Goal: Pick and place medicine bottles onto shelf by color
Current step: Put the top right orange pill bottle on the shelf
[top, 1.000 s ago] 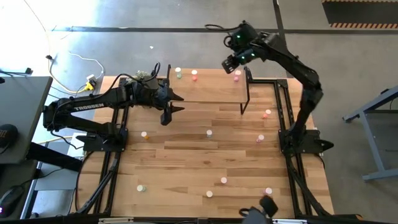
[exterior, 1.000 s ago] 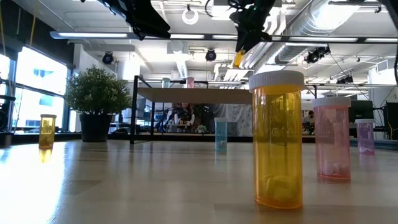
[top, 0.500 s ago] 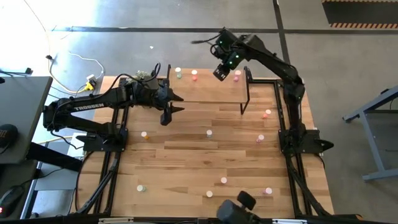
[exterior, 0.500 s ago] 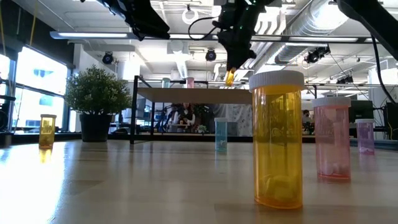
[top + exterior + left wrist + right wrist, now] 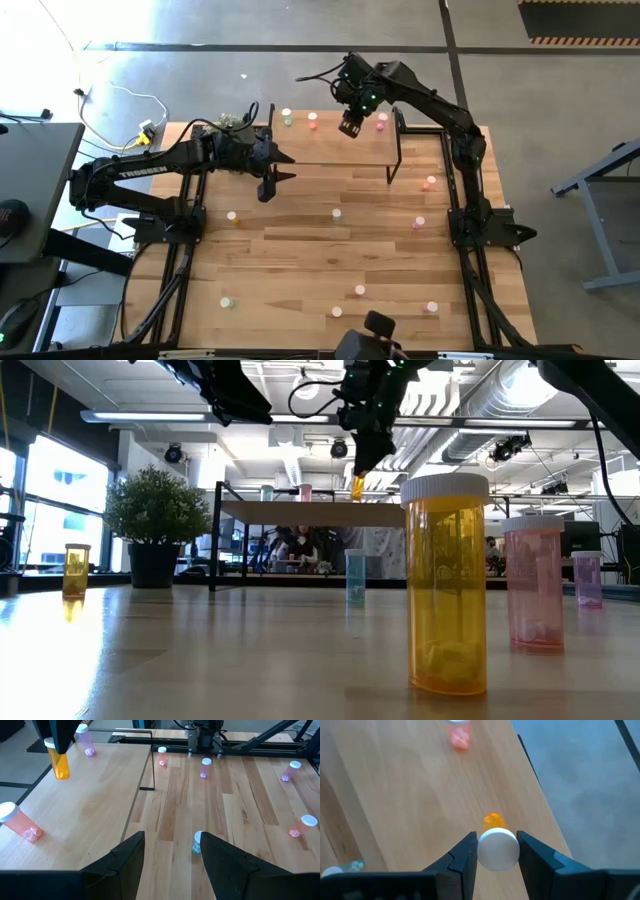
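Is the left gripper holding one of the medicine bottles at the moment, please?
No, the left gripper shows open, empty fingers in its wrist view, with a pale blue bottle and several others standing on the table beyond them.

Orange bottle (image 5: 493, 821) hangs upright over the shelf (image 5: 330, 150) — white-capped, gripped by the fingers

The pale cap of a pink bottle (image 5: 457, 721) was cut off by the right wrist picture's edge. The small capped bottles (image 5: 359, 291) scattered on the slatted wooden table (image 5: 300, 250) were too tiny in the high view for contents to be told.
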Robot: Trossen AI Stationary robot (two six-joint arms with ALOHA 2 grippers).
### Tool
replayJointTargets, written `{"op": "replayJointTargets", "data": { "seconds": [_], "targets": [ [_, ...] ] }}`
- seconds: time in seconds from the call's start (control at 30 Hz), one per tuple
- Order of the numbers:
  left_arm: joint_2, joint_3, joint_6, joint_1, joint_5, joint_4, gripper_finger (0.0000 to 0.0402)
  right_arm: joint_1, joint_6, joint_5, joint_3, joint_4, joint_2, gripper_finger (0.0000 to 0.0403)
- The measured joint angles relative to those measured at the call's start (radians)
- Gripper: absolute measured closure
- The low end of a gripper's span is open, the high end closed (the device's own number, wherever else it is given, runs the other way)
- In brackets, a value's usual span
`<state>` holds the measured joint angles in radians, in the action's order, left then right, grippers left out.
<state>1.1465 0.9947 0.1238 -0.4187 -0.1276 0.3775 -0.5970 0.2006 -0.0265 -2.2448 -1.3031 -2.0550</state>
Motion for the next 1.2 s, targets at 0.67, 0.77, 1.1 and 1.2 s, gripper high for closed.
{"op": "replayJointTargets", "data": {
  "seconds": [0.67,0.77,1.1,1.2],
  "targets": [
    [0.000,0.000,0.000,0.000,0.000,0.000,0.0218,0.004,0.011,0.024,0.002,-0.024,-0.034,0.0288],
    [0.000,0.000,0.000,0.000,0.000,0.000,0.0218,0.004,0.018,0.023,0.002,-0.016,-0.034,0.0288],
    [0.000,0.000,0.000,0.000,0.000,0.000,0.0218,0.004,0.013,0.023,0.002,-0.020,-0.034,0.0288],
    [0.000,0.000,0.000,0.000,0.000,0.000,0.0218,0.004,0.007,0.023,0.002,-0.020,-0.034,0.0288]
  ]
}}
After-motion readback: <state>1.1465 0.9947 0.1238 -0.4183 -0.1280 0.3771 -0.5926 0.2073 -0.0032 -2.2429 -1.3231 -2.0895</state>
